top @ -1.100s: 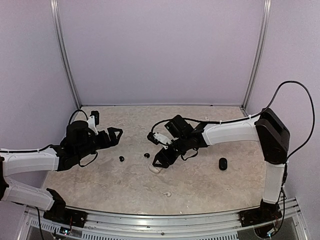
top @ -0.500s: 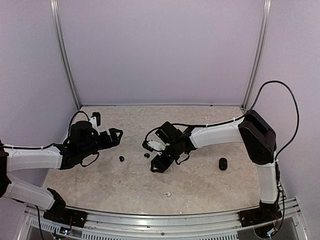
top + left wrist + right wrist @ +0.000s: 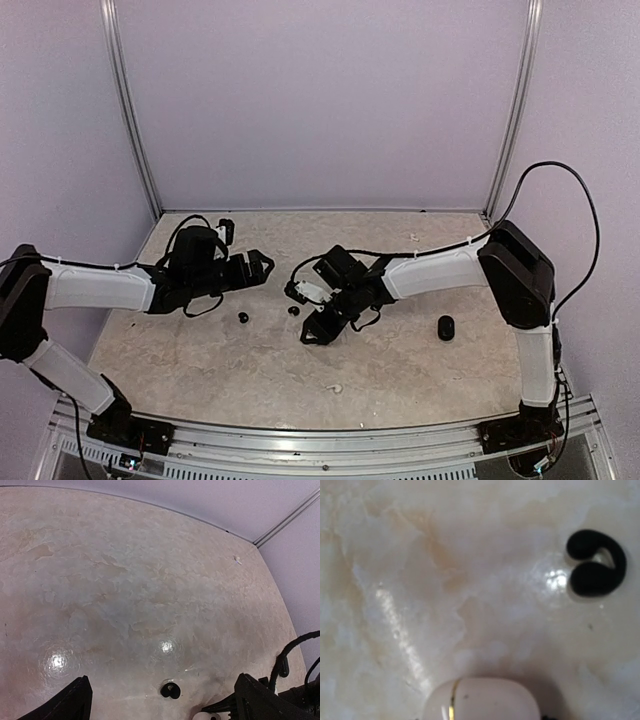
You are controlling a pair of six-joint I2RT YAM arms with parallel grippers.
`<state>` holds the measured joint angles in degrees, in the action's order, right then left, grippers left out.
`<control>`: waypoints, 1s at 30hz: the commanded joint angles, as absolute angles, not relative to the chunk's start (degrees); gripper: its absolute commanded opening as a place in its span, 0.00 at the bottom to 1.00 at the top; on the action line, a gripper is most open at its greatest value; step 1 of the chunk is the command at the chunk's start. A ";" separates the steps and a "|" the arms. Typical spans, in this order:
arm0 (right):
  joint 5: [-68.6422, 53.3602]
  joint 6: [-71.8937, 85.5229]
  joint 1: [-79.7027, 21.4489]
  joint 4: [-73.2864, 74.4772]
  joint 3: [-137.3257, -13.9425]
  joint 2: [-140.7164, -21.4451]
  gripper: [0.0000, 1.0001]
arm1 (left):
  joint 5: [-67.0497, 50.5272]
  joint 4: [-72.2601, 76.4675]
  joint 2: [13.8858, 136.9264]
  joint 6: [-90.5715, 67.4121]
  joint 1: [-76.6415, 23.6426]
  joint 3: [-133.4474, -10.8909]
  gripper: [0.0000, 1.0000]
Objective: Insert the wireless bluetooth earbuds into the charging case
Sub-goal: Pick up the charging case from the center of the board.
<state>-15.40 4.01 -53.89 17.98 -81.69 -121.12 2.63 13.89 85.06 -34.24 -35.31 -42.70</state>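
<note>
Left arm (image 3: 100, 290) reached inward, left gripper (image 3: 262, 266) gaping near earbud (image 3: 170, 690). Right gripper (image 3: 315, 332) over white case (image 3: 482, 700), grip unclear. Likely securing case; next: firm clamp.

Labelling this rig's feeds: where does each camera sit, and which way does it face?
Top external: above and behind, looking down on table; left arm, right arm show.
Left wrist: along table, past open left gripper, toward earbud.
Right wrist: straight down, close, on white case and earbud; no arm parts clear.
Shared: every view shows an earbud.
</note>
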 commanded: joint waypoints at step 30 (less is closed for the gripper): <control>-25.15 26.04 -47.10 -10.75 -72.73 -103.23 0.39 | 11.62 57.98 79.51 -15.29 -50.81 -23.45 0.98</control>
<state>-22.31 20.71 -46.92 -2.63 -75.40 -106.34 12.14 47.46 76.82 -22.00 -48.53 -23.88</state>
